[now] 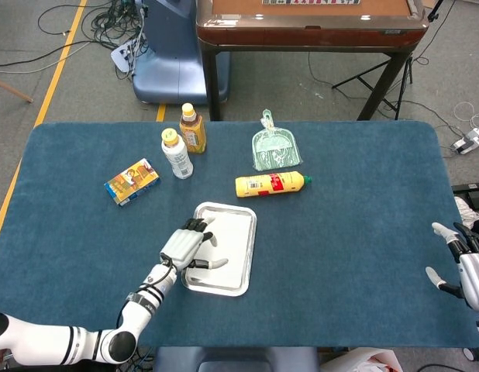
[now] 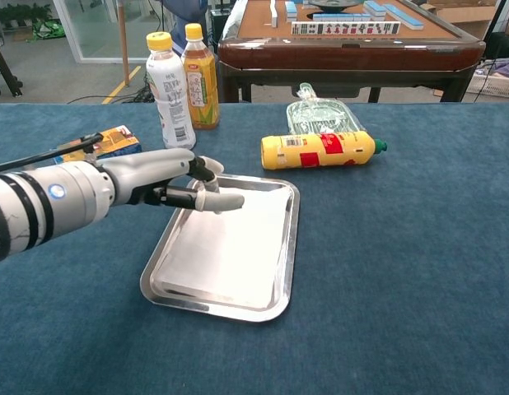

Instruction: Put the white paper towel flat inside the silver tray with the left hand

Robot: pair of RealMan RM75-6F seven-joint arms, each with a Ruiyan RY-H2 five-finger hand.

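Observation:
The white paper towel (image 2: 234,243) lies flat inside the silver tray (image 2: 289,247), covering most of its floor; in the head view the towel (image 1: 233,236) fills the tray (image 1: 250,246) near the table's middle front. My left hand (image 2: 182,183) hovers over the tray's left rim, raised off the towel, fingers spread and holding nothing; the head view shows that hand (image 1: 187,245) at the tray's left edge. My right hand (image 1: 466,263) stays at the table's far right edge, fingers apart and empty.
A yellow bottle (image 1: 270,184) lies behind the tray, with a clear green dustpan (image 1: 275,145) beyond it. Two upright bottles (image 1: 177,153) (image 1: 192,128) and a small box (image 1: 132,181) stand at the back left. A wooden table (image 1: 309,19) is past the far edge.

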